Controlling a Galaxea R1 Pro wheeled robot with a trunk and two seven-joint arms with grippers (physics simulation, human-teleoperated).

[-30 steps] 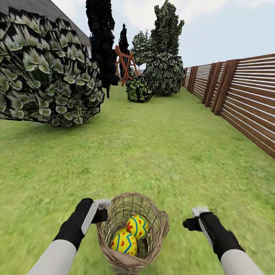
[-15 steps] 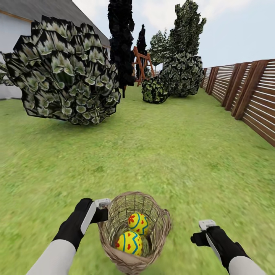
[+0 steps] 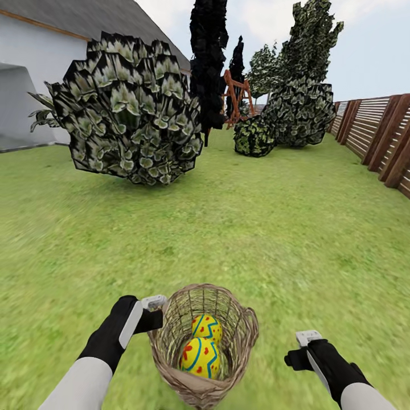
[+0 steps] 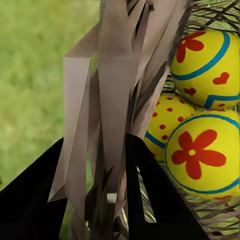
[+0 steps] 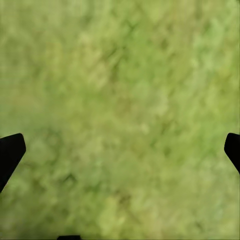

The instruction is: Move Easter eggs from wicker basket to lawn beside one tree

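Head view: wicker basket (image 3: pixel 203 343) low in centre, held off the lawn (image 3: pixel 267 228) at its left rim by left gripper (image 3: pixel 155 312); two Easter eggs (image 3: pixel 200 357) visible inside, one in front of the other, touching. Right gripper (image 3: pixel 300 348) to the right of the basket, apart from it, above grass.

Left wrist view: left gripper (image 4: pixel 95 200) clenched on the wicker basket (image 4: pixel 120 100), one dark finger (image 4: pixel 155 200) inside the wall and the other outside, woven strips pinched between them. Three Easter eggs (image 4: pixel 200 155) packed together inside, yellow with blue bands, red flowers, hearts and dots.

Right wrist view: right gripper (image 5: pixel 120 150) spread wide, released, dark fingertips (image 5: pixel 10 152) at the opposite edges of the frame, blurred lawn (image 5: pixel 120 100) between them.

Background, head view: large round bush (image 3: pixel 134 111) ahead to the left, white house (image 3: pixel 40 74) behind it; dark tree (image 3: pixel 208 62) beyond the bush, thin trunk meeting the grass; smaller bush (image 3: pixel 253 136) and taller leafy mass (image 3: pixel 304 91) farther back; reddish wooden frame (image 3: pixel 236 97) between them; slatted brown fence (image 3: pixel 381 136) along the right
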